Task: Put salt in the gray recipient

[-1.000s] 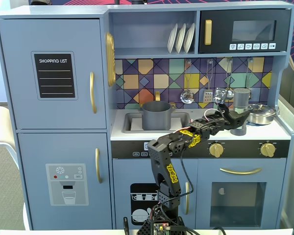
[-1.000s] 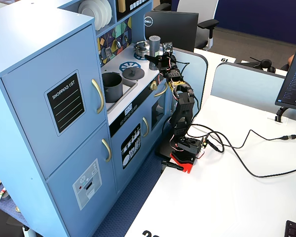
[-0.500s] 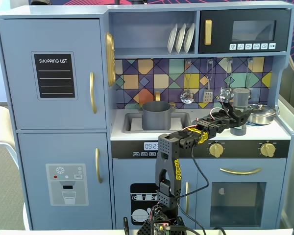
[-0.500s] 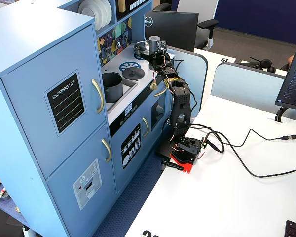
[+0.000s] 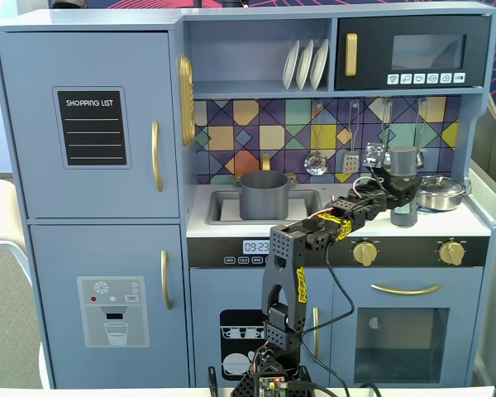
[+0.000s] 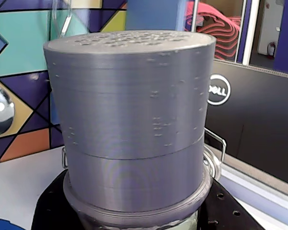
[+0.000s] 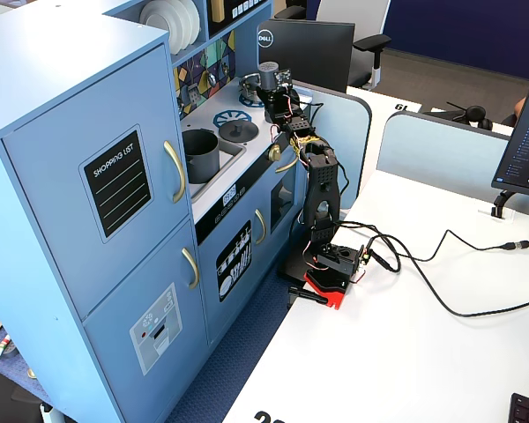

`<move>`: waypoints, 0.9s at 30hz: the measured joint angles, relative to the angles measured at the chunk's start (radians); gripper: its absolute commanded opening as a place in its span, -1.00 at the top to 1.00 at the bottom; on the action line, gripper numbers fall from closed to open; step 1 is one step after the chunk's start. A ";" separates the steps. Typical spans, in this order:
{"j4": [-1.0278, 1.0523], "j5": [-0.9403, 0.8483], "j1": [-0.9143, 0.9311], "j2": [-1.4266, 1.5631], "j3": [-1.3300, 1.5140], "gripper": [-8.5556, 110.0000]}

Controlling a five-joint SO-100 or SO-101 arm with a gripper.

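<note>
The salt (image 5: 405,160) is a tall slim shaker standing at the right of the toy kitchen counter. Its gray upper half fills the wrist view, with a strip of pale green at the bottom (image 6: 185,224). My gripper (image 5: 403,197) reaches in from the left and is shut on the shaker's middle. Black jaws press against both sides of the salt in the wrist view, around my gripper (image 6: 134,211). The gray recipient (image 5: 263,194), a dark pot with side handles, stands in the sink well to the left, also seen as the gray recipient (image 7: 200,152).
A shiny steel pan (image 5: 440,192) sits just right of the salt. A flat gray lid (image 7: 238,130) lies on the stove between salt and pot. Utensils (image 5: 316,161) hang on the tiled back wall. Knobs (image 5: 364,252) line the counter front.
The open gripper moved right and forward around the salt and closed on it. The shaker has shifted slightly from where it stood.
</note>
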 measured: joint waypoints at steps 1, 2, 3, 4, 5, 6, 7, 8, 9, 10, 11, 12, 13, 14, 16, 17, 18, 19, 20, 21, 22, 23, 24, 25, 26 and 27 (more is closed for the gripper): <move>0.000 -0.002 -0.002 0.003 0.000 0.86; 0.000 -0.002 -0.002 0.006 0.000 0.86; 0.000 -0.003 -0.002 0.009 0.000 0.86; 0.002 -0.005 -0.002 0.012 0.002 0.86; 0.002 -0.005 -0.002 0.018 0.002 0.86; 0.002 -0.002 -0.002 0.028 0.003 0.86; 0.003 0.006 -0.002 0.041 0.003 0.86; 0.014 0.018 -0.002 0.060 0.003 0.86; 0.028 0.031 -0.002 0.081 0.003 0.86; 0.052 0.044 -0.002 0.107 -0.002 0.86; 0.087 0.058 -0.009 0.130 -0.014 0.86; 0.126 0.074 -0.018 0.153 -0.031 0.86; 0.161 0.094 -0.029 0.173 -0.049 0.86; 0.199 0.112 -0.043 0.196 -0.069 0.86; 0.275 0.156 -0.081 0.247 -0.106 0.86; 0.318 0.186 -0.103 0.275 -0.126 0.86; 0.364 0.218 -0.127 0.299 -0.146 0.86; 0.410 0.259 -0.152 0.325 -0.166 0.86; 0.454 0.305 -0.179 0.345 -0.187 0.86; 0.497 0.357 -0.209 0.364 -0.207 0.86; 0.531 0.416 -0.241 0.382 -0.224 0.86; 0.565 0.482 -0.275 0.397 -0.235 0.86; 0.600 0.548 -0.310 0.414 -0.244 0.86; 0.629 0.617 -0.348 0.428 -0.247 0.86; 0.653 0.687 -0.387 0.440 -0.247 0.86; 0.681 0.761 -0.428 0.451 -0.247 0.86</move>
